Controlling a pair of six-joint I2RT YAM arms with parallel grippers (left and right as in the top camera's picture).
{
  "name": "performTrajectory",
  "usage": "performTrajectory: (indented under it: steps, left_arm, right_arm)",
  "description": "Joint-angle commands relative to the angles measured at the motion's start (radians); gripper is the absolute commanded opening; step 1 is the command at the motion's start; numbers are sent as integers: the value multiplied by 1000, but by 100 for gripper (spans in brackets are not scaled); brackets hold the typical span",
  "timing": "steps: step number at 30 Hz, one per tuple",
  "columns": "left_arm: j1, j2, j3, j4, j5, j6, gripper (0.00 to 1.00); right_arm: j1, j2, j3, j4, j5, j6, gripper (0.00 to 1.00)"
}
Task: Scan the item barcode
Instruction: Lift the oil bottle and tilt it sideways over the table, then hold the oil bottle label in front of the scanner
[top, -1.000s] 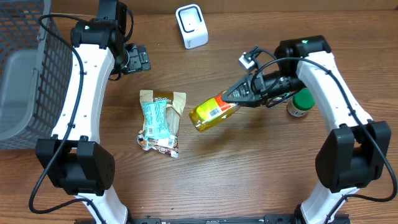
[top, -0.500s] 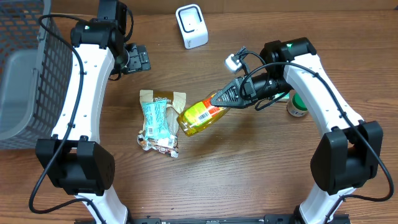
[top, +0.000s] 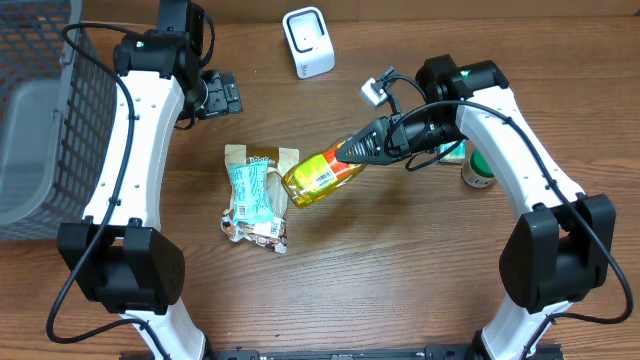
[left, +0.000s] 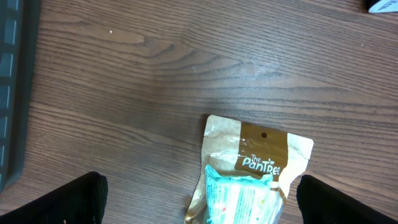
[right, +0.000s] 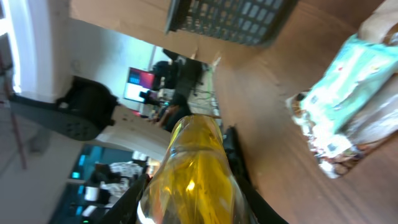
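Right claw (top: 362, 152) is clamped on the one clear plastic bottle (top: 318, 176) of yellow liquid, label up, its base just beside the snack pile (one brown pouch (top: 262, 157), one crinkly teal packet (top: 250, 195) on it). Left claw (top: 222, 95) gapes wide, well apart. Wire basket (top: 60, 90) hugs the left edge, one white scanner (top: 308, 42) sits at the far edge, one green-lidded jar (top: 484, 166) on the right. Open wood tabletop (top: 400, 290) along the near edge.

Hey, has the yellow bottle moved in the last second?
Yes. The yellow bottle, held by the right pincer, has shifted left, away from the green-capped jar toward the snack pouch.
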Motion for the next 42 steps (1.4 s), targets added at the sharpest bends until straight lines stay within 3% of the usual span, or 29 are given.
performTrajectory:
  steps: [1,3,5,8,10,15,19,24,30,37,42]
  left_arm:
    - [-2,-2,15,1,-8,4,100]
    - [-2,-2,15,1,-8,4,100]
    - [-2,-2,15,1,-8,4,100]
    - [-2,-2,15,1,-8,4,100]
    - [-2,-2,15,1,-8,4,100]
    - [-2,-2,15,1,-8,4,100]
    - [-2,-2,15,1,-8,4,100]
    - [-2,-2,15,1,-8,4,100]
    - [-2,-2,15,1,-8,4,100]
    - [-2,-2,15,1,-8,4,100]
    - [-2,-2,15,1,-8,4,100]
  right_arm:
    - [-3,-40,1,109,129,199,24]
    - [2,-40,1,296,595,559,24]
    - [10,-40,1,361,964,751,25]
    - [14,-40,2,413,1131,795,27]
    - [14,-40,61,466,1158,739,25]
    - [36,-40,368,355,1372,650,21]
    - [101,-40,531,460,1500,488,18]
    - [216,-10,517,706,1630,289,22]
    - [306,163,517,924,1792,59,22]
    - [328,400,516,1187,1903,-317,22]
    - [328,454,516,1296,1900,-388,22]
